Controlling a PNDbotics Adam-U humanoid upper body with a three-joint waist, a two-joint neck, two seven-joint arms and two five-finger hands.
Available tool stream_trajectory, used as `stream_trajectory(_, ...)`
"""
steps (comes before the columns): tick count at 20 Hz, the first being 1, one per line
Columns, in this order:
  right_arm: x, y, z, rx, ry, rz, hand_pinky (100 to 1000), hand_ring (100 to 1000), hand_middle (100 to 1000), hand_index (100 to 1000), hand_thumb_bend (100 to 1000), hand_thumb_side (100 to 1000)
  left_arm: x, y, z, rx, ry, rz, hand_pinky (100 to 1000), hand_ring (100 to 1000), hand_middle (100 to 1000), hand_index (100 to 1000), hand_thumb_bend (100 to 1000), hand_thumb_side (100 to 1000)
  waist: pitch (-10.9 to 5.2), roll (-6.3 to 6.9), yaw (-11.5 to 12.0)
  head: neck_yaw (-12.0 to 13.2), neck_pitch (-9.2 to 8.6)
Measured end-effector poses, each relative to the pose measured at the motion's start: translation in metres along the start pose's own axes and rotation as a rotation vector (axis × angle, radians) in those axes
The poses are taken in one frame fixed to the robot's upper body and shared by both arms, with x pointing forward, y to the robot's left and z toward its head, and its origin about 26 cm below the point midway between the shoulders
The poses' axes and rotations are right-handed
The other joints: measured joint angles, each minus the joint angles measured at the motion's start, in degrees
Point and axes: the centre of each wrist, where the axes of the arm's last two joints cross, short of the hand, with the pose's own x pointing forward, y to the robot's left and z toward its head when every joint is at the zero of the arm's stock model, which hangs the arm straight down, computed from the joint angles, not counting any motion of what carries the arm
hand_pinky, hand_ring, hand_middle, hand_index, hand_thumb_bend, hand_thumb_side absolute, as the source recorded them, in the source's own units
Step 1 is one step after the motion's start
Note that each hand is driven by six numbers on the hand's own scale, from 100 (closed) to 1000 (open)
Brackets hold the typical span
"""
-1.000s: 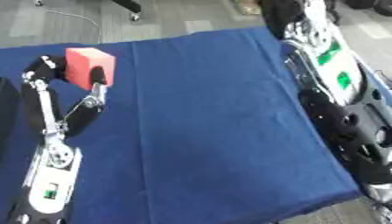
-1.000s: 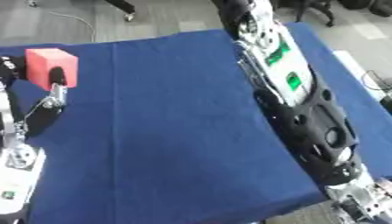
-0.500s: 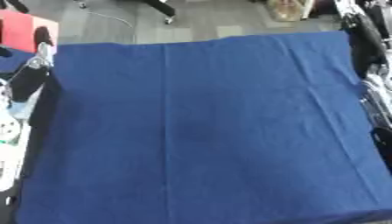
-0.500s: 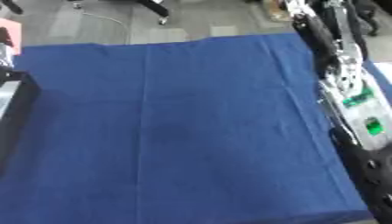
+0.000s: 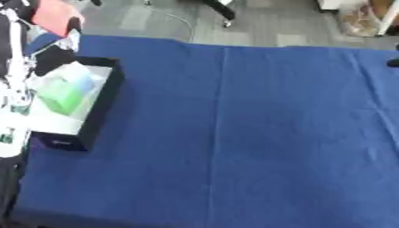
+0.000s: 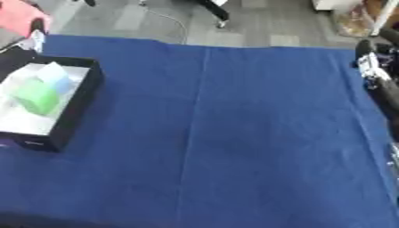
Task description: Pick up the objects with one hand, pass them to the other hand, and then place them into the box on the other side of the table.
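Note:
A red block (image 5: 53, 18) is at the top left, with my left hand (image 5: 71, 27) shut on it; black fingers show at its right edge. It hangs just beyond the far end of the black box (image 5: 104, 103), which stands at the table's left edge. Inside the box lie a green block (image 6: 34, 99) and a pale blue-and-white object (image 6: 54, 75). My right hand (image 6: 372, 63) shows at the right edge, over the table's border, holding nothing that I can see; it is blurred.
A blue cloth (image 5: 249, 133) covers the whole table. Beyond the far edge is grey floor with a cable (image 5: 181, 22) and chair legs. My left arm (image 5: 14, 89) runs along the box's left side.
The camera has swung, so the whole picture shifted and the box has come into view. The red block stays in my left hand. My right arm now shows only at the right edge.

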Motion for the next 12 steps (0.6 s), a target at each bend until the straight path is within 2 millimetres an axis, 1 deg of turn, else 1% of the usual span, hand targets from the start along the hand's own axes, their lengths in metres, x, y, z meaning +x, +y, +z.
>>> stream_trajectory(3,-0.012,0.004,0.004,0.003,0.030,0.010,953,681,713,924,177,633,-0.021,-0.006,0.002,-0.107,0.033,-0.118,704,575,550,680,100,244,0.00,0.29,-0.3,1.3,0.00)
stream_trajectory(4,-0.014,0.005,0.004,0.004,0.036,0.012,953,680,712,924,170,633,-0.029,-0.010,0.003,-0.147,0.050,-0.155,753,584,560,692,100,218,0.00,0.36,-0.5,1.4,0.00)
stream_trajectory(5,-0.017,0.006,0.005,0.005,0.044,0.015,953,680,712,924,169,632,-0.037,-0.014,0.005,-0.190,0.067,-0.189,766,588,565,696,100,223,0.00,0.40,-0.6,1.5,0.00)
stream_trajectory(6,-0.020,0.007,0.006,0.005,0.052,0.017,953,680,712,924,165,626,-0.044,-0.018,0.006,-0.235,0.085,-0.221,804,601,582,714,100,243,0.00,0.40,-0.6,1.5,0.00)
stream_trajectory(7,-0.022,0.008,0.007,0.006,0.058,0.020,953,679,712,924,163,625,-0.052,-0.022,0.008,-0.280,0.106,-0.250,827,611,594,727,123,250,0.00,0.40,-0.7,1.4,0.00)
stream_trajectory(9,-0.025,0.009,0.008,0.009,0.064,0.024,953,679,712,924,160,624,-0.066,-0.030,0.013,-0.369,0.151,-0.298,855,639,628,761,192,294,0.00,0.44,-1.0,1.1,0.00)
stream_trajectory(10,-0.025,0.009,0.008,0.011,0.065,0.026,953,679,712,924,160,624,-0.072,-0.033,0.016,-0.411,0.171,-0.315,868,658,652,785,243,338,0.00,0.45,-1.0,0.9,0.00)
stream_trajectory(11,-0.026,0.010,0.008,0.013,0.067,0.026,953,680,712,924,159,624,-0.077,-0.036,0.017,-0.443,0.188,-0.328,877,680,680,814,312,406,0.00,0.46,-1.1,0.7,0.00)
stream_trajectory(12,-0.027,0.011,0.008,0.014,0.068,0.026,953,680,712,924,159,624,-0.080,-0.034,0.015,-0.463,0.197,-0.340,884,695,702,837,351,449,0.00,0.52,-1.2,0.5,0.00)
